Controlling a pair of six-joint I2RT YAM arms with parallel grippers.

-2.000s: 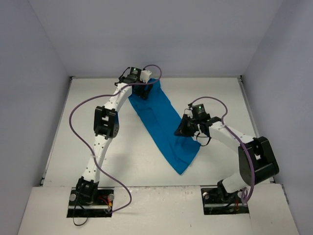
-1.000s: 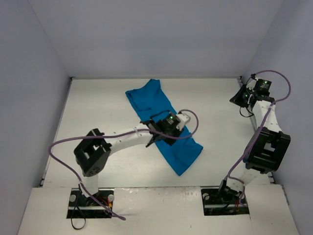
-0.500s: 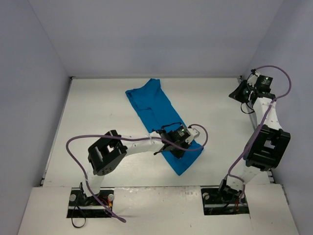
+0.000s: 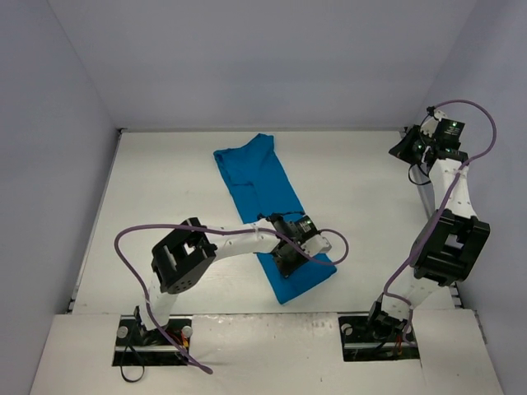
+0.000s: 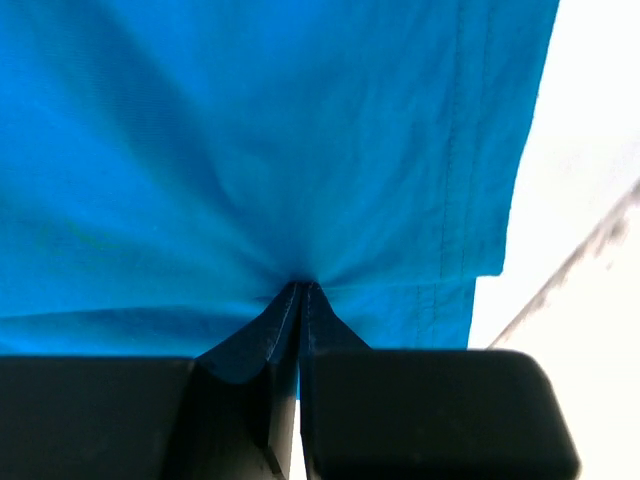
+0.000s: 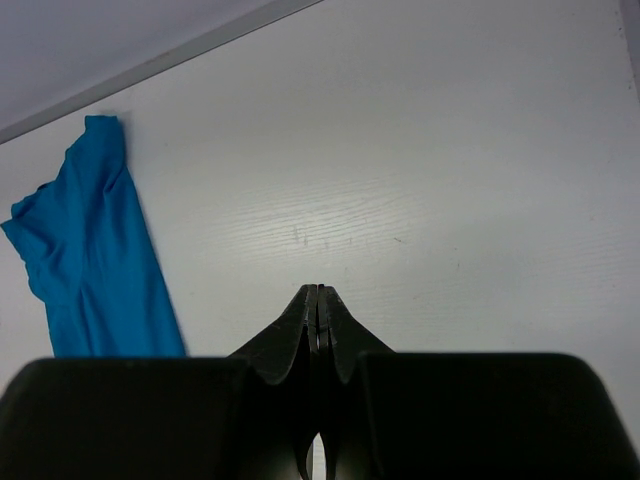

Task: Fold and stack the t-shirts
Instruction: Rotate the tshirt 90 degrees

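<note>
Between the left fingers (image 5: 430, 410), a t-shirt (image 5: 250, 150) fold.

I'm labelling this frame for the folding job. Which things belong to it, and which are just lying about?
Job: t-shirt; left gripper, pinching it.
Not in use: table; right gripper, shut on nothing, away from the cloth.

A lab test cell: plain grey walls (image 4: 247, 58) enclosing a white table (image 4: 165, 189).

White table (image 4: 165, 189) fills the middle of the frame, evenly lit. Pale lavender all round: back wall (image 4: 263, 66) across the top, left wall (image 4: 49, 164), right wall (image 4: 486, 74) closing in. White ledge (image 4: 263, 354) runs along the bottom edge.
</note>
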